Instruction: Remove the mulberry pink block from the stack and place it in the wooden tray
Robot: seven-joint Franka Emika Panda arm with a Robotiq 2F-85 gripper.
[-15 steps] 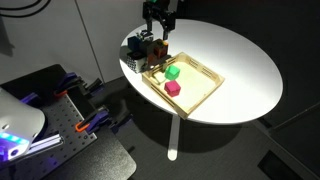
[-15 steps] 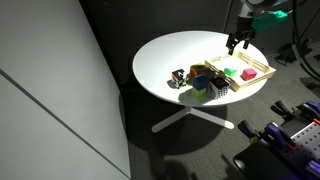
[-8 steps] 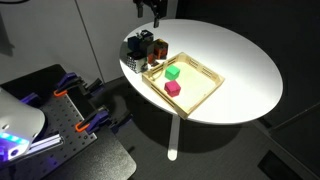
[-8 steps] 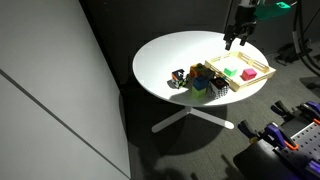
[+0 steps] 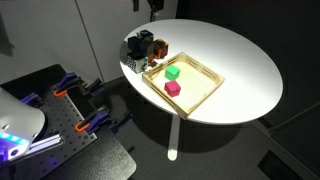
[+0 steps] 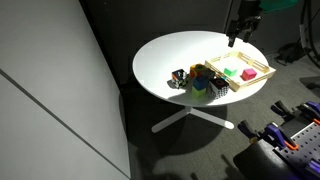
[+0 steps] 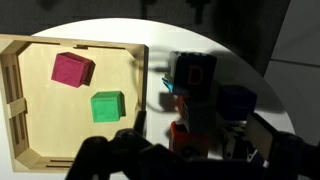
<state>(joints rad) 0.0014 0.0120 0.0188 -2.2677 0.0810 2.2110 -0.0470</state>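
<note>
The mulberry pink block (image 5: 172, 88) lies inside the wooden tray (image 5: 207, 69), next to a bright green cube (image 5: 172, 72). Both also show in an exterior view (image 6: 246, 73) and in the wrist view (image 7: 72, 69). The stack (image 5: 145, 48) of dark red, orange and black-and-white cubes stands just outside the tray's rim (image 7: 75, 42), and shows in the wrist view (image 7: 195, 80). My gripper (image 5: 153, 8) hangs high above the stack, open and empty, partly cut off by the frame's top edge. It shows in an exterior view (image 6: 235, 38), and its dark fingers fill the bottom of the wrist view (image 7: 185, 152).
The round white table (image 5: 235, 60) stands on a single pedestal, with the tray and the stack near its edge. A dark wall (image 6: 60, 80) stands on one side. Equipment with orange clamps (image 5: 80, 105) sits on a black bench beside the table.
My gripper has risen and shifted sideways from just above the stack toward the frame's top. The blocks and the tray have not moved.
</note>
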